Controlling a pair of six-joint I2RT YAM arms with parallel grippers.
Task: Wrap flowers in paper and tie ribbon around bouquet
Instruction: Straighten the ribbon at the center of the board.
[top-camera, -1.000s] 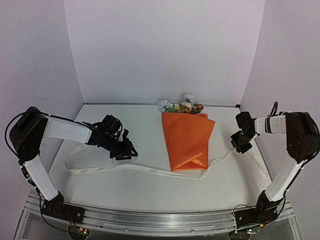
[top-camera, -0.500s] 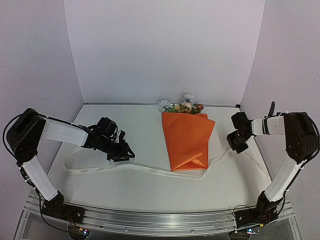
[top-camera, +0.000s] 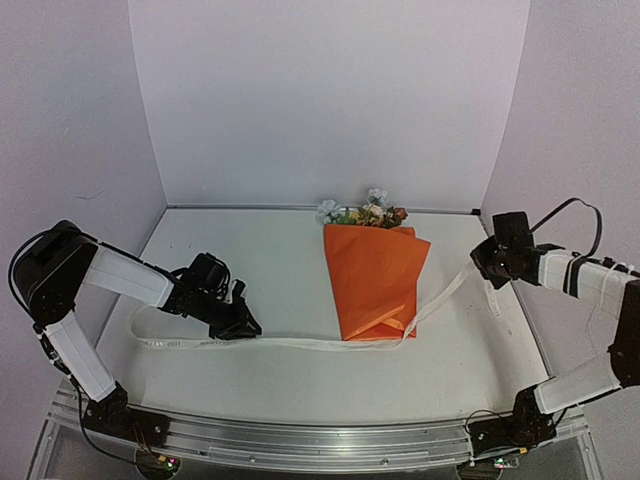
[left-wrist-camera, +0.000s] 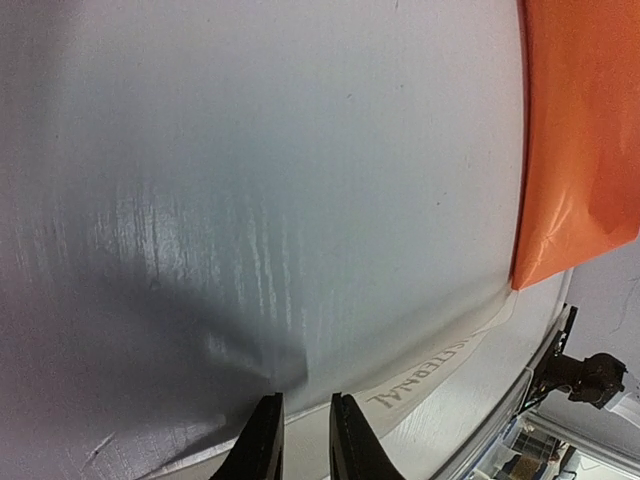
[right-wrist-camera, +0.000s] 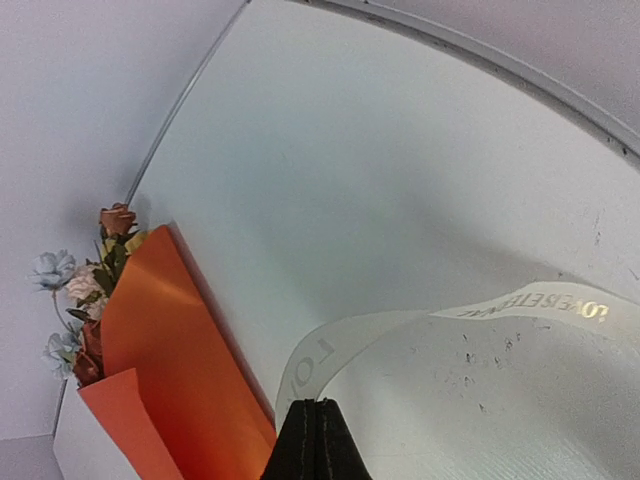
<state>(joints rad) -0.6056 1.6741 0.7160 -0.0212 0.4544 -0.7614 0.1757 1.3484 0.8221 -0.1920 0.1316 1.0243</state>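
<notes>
The bouquet lies mid-table: orange paper (top-camera: 375, 280) folded into a cone, with the flowers (top-camera: 365, 213) showing at its far end. The cream ribbon (top-camera: 300, 343) runs under the cone's narrow end. Its left part loops back on the table and its right part rises off the table. My right gripper (top-camera: 484, 258) hangs above the table, shut on the ribbon (right-wrist-camera: 330, 345), which curls out from its closed tips (right-wrist-camera: 318, 403) beside the paper (right-wrist-camera: 170, 340). My left gripper (top-camera: 243, 326) is low over the printed ribbon (left-wrist-camera: 430, 365). Its jaws (left-wrist-camera: 304, 398) stand narrowly apart and straddle the ribbon's edge.
White walls close the table at the back and both sides. A metal rail (top-camera: 320, 440) runs along the near edge. The ribbon's left loop (top-camera: 140, 325) lies near the left wall. A loose ribbon tail (top-camera: 510, 320) trails on the table below the right arm.
The right gripper closed on the ribbon and rose toward the back right, lifting that end off the table. The left gripper slid nearer and lower onto the ribbon, its jaws narrowing.
</notes>
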